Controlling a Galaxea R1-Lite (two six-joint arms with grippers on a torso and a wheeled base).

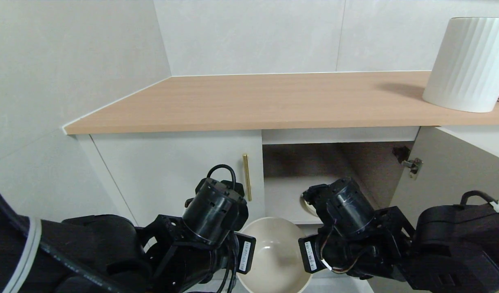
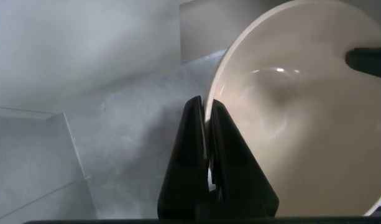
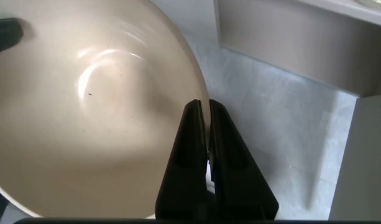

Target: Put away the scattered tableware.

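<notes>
A wooden countertop (image 1: 273, 101) runs along the pale wall, with a white ribbed container (image 1: 469, 61) standing toward 2 o'clock. Beneath it the left cabinet door (image 1: 172, 175) is shut, its brass handle (image 1: 245, 177) upright. The right door (image 1: 449, 171) is swung open, showing a pale shelf (image 1: 286, 199).

At 6 o'clock in our head view we hold the cream bowl (image 1: 273, 256) in the air in front of that opening, mouth up, above the grey floor (image 2: 115, 143). Our left gripper (image 2: 206, 112) is closed narrow on the rim at the bowl's 9 o'clock, one finger inside the wall and one outside. Our right gripper (image 3: 204, 112) pinches the rim the same way at 3 o'clock.

We judge the bowl to be glazed ceramic. It would be rigid, fairly heavy for its thin rim, slick under the pads, and likely to chip if it knocks the cabinet frame. The rim is the only part slim enough to pinch, and opposite holds keep it level. We think both arms must travel together, since any twist between them could lever the glaze out of a grip.
</notes>
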